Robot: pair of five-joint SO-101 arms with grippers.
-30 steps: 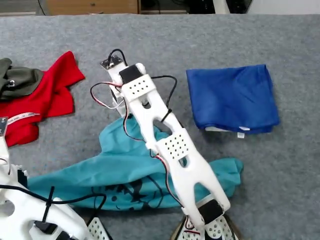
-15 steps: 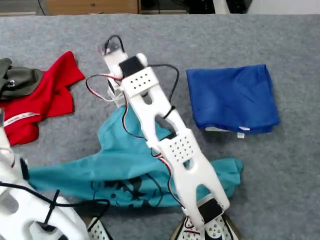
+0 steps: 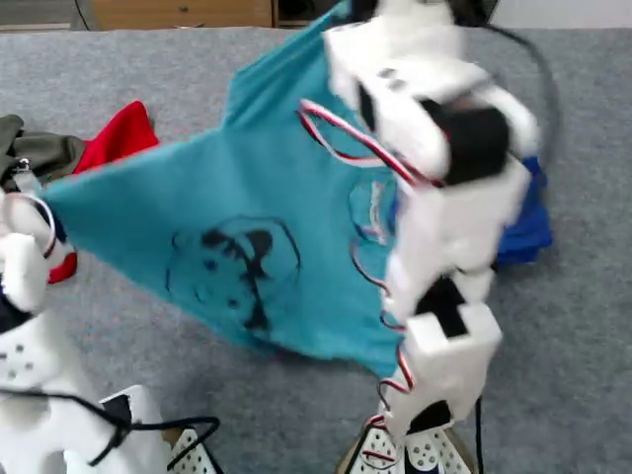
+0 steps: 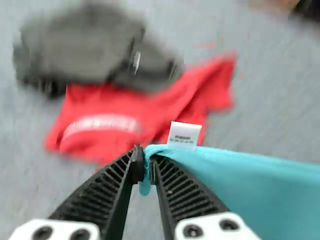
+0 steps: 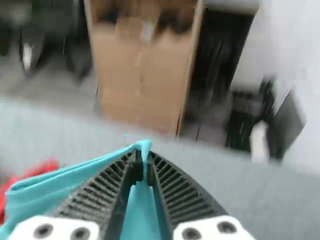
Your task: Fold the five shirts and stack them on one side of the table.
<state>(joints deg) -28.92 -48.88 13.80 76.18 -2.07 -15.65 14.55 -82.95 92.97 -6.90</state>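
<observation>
The teal shirt [image 3: 247, 227] hangs stretched above the table [image 3: 583, 336]. The left gripper [image 4: 145, 170] pinches its edge by the label, and the right gripper [image 5: 141, 169] pinches the far edge. The red shirt [image 3: 118, 138] lies beyond the left end, and the blue shirt [image 3: 530, 225] lies behind the right arm.

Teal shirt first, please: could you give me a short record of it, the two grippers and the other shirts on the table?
teal shirt: stretched out between both grippers, printed side toward the high view
left gripper: jaws shut on a teal shirt corner beside its white tag
right gripper: jaws shut on another teal shirt edge
red shirt: unfolded on the table
grey shirt: bunched, overlapping the red shirt
blue shirt: on the table, mostly hidden behind the right arm
</observation>
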